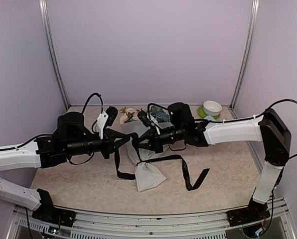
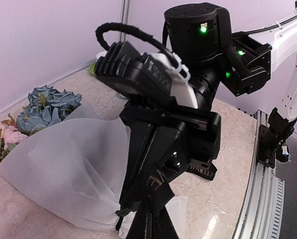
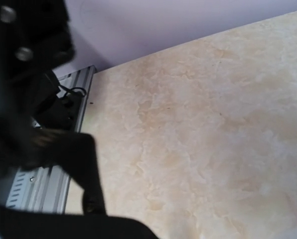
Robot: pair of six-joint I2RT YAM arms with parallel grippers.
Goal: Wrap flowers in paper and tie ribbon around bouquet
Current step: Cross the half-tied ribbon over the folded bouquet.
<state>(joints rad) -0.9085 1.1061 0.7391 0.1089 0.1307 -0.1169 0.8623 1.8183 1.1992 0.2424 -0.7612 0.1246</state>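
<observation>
Black ribbon (image 1: 185, 174) crosses bouquet (image 1: 148, 177) neck at frame centre. Bouquet axis runs top-bottom. Left gripper (image 1: 125, 142) and right gripper (image 1: 140, 144) meet there, both clamped shut; grip on ribbon unclear.

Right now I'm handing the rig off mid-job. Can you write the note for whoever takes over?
Left gripper: shut, beside the ribbon at the neck of the bouquet.
Right gripper: shut, tip to tip with the left one, apparently pinching the ribbon.
Things: the bouquet lies on the table, flowers toward the back wall. Both ribbon ends trail loose on the table.
Done: flowers are wrapped in the paper; the ribbon is at the neck.
Left: no finished knot shows, so pull tight and tie.
</observation>
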